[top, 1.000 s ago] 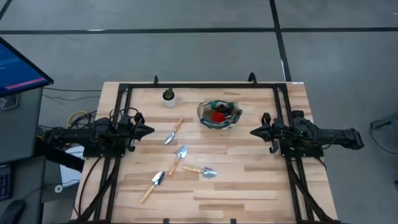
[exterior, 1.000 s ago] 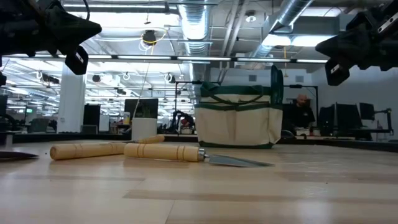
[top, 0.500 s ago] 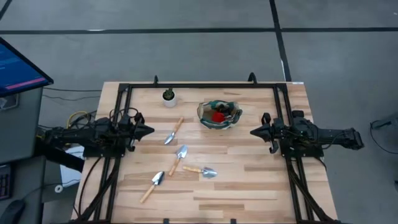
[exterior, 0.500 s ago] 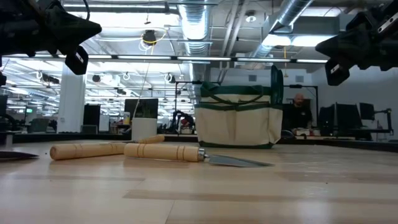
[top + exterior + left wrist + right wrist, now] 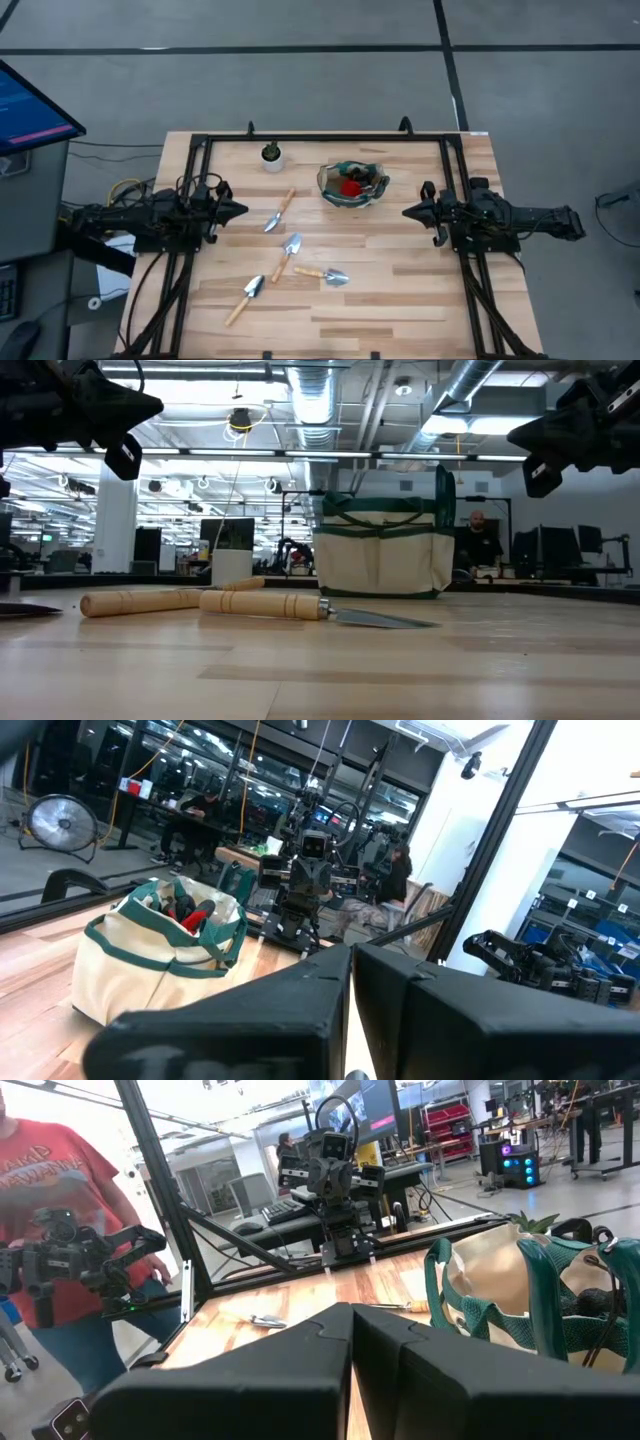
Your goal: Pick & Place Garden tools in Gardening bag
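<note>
Progress: 0 of 4 silver-bladed, wooden-handled garden trowels bagged | green-trimmed round fabric gardening bag far-centre | left gripper closed, empty | right gripper closed, empty

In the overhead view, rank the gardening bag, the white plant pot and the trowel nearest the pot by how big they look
1. gardening bag, widest of the three
2. trowel nearest the pot, long but thin
3. white plant pot, smallest

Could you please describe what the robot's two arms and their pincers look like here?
Both arms are dark, nearly black, built of chunky jointed segments, with black cables looping over the wrists. The left pincer and the right pincer each taper to a blunt point, their two flat, matte black fingers meeting along a stepped seam. No markings show.
</note>
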Tool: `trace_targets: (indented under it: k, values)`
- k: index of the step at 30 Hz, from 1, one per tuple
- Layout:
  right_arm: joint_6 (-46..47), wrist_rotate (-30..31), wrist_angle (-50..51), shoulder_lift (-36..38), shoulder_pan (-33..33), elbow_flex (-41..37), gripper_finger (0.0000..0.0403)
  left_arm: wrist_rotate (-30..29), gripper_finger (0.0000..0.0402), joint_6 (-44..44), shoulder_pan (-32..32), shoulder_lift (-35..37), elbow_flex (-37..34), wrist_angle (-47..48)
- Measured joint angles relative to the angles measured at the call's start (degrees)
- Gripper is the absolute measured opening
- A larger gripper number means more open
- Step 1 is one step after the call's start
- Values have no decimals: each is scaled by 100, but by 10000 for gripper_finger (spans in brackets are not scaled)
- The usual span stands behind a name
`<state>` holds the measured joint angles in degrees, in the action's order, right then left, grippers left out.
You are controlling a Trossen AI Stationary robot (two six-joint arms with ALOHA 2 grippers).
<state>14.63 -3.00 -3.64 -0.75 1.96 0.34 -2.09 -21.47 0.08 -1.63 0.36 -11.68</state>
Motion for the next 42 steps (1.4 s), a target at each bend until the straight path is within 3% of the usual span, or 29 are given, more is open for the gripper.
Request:
trace_targets:
  k: [42]
  values:
    - [0,1,-2,-1,-1,-1,0,-63,8,-2,0,1,1,-94]
